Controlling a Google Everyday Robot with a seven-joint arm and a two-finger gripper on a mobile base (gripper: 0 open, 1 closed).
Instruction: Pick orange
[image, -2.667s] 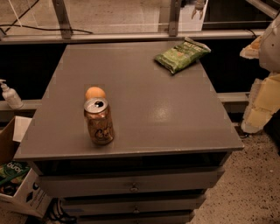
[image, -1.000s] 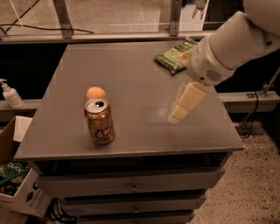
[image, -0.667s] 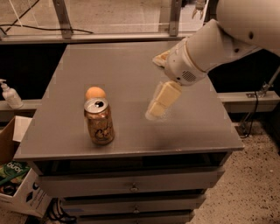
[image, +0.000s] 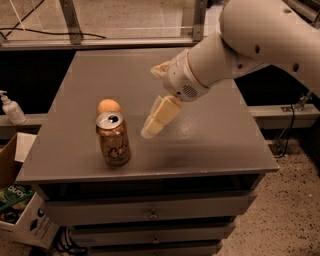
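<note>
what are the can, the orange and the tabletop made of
Can: likely aluminium, glossy copper print, shiny pull-tab lid. Orange: seemingly real fruit, matte skin. Tabletop: grey, faint sheen, perhaps painted metal or laminate. The end effector, cream and plastic-looking, hovers above the tabletop beside the can.

gripper (image: 151, 127) over table (image: 210, 145), just right of can (image: 113, 139) | can stands directly in front of orange (image: 108, 106), blocking front approach | open tabletop left, right and behind orange
</note>
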